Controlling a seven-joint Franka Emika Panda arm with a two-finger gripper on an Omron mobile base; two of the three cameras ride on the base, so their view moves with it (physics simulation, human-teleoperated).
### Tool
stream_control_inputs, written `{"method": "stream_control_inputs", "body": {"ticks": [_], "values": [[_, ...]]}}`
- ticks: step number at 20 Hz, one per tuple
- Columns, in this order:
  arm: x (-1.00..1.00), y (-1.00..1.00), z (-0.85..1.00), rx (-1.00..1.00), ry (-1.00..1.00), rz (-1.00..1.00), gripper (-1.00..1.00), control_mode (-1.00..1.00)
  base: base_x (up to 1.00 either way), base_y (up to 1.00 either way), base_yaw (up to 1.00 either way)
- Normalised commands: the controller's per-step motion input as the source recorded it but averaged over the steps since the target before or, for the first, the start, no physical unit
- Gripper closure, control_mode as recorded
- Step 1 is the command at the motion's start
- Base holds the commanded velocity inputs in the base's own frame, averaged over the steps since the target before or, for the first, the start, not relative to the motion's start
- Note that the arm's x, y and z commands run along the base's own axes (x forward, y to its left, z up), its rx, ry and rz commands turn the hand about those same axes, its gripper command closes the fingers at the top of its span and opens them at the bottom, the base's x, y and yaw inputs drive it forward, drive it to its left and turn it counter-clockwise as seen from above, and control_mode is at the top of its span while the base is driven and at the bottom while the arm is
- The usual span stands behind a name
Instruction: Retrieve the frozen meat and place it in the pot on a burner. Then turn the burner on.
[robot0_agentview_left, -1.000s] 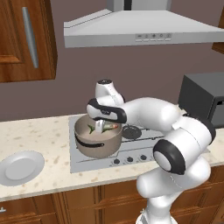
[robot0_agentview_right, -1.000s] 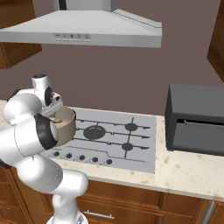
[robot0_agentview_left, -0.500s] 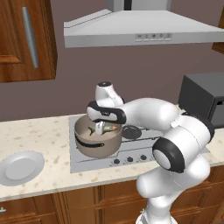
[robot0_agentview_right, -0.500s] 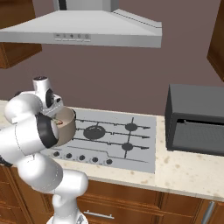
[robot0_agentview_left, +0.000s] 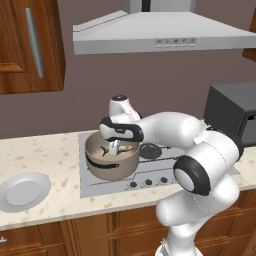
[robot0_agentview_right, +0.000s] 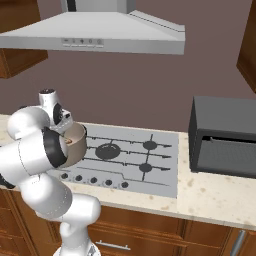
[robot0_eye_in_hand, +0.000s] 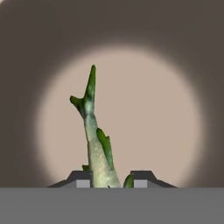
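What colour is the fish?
The fish is silvery-grey with green fins and tail, clearest in the hand view; the left base view shows an orange end.

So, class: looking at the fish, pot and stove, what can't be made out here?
- Fish: in the hand view its lower end is cut off between the fingertips.
- Pot: in the right base view the arm hides most of it.
- Stove knobs: too small to read in the base views.
- Gripper: whether the fish touches the pot's floor can't be told.
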Motion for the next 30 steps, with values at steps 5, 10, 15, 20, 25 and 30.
{"method": "stream_control_inputs", "body": {"ticks": [5,10,15,20,25,30], "values": [[0.03,0.00,-0.05,0.00,0.00,0.00,1.00,-1.00,0.00,0.00,0.00],[0.05,0.00,-0.07,0.00,0.00,0.00,1.00,-1.00,0.00,0.00,0.00],[0.06,0.00,-0.11,0.00,0.00,0.00,1.00,-1.00,0.00,0.00,0.00],[0.08,0.02,-0.10,0.00,0.00,0.00,1.00,-1.00,0.00,0.00,0.00],[0.11,0.03,-0.07,0.00,0.00,0.00,1.00,-1.00,0.00,0.00,0.00],[0.10,0.07,-0.11,0.00,0.00,0.00,1.00,-1.00,0.00,0.00,0.00]]}}
